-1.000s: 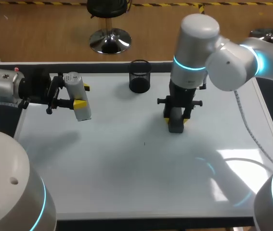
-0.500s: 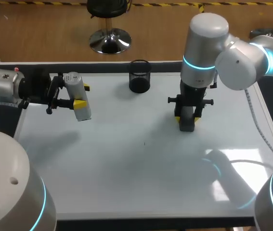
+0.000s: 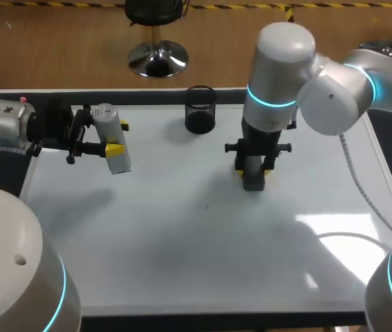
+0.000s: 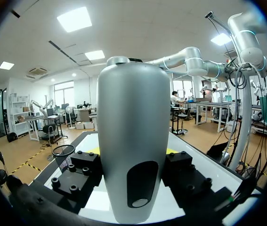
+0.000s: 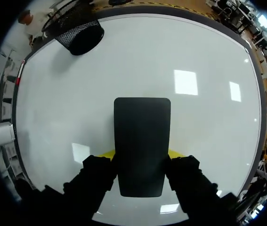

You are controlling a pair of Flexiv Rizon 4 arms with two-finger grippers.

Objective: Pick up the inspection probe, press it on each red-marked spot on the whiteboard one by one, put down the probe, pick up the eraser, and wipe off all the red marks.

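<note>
Whiteboard — mesh cup stands at the back edge, near its middle. Left gripper, probe between its fingers: over the back-left corner, well apart from the cup. Right gripper, eraser between its fingers — just right of centre, in front of the cup.

One probe, one eraser, one mesh cup, one whiteboard

Grey probe, black eraser, white whiteboard
</note>
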